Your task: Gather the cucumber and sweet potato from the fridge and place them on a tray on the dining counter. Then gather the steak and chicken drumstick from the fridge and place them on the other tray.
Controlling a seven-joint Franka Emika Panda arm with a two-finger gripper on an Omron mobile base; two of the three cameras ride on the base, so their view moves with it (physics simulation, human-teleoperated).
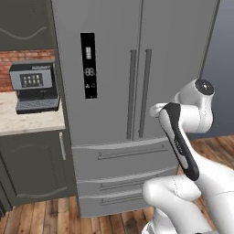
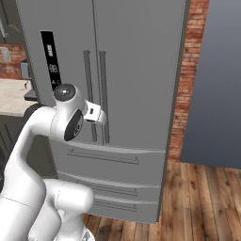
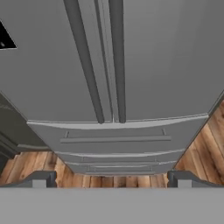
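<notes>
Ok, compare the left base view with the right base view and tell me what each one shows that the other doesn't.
Left base view alone: a clear view of a coffee machine standing on a light counter, with a dark cabinet door under it.

Right base view alone: a brick column on the fridge's right side, and a blue-grey wall past it.

Both: the fridge, its two upper doors shut, the vertical door handles side by side, the black display panel, the drawers below, and the wooden floor.
</notes>
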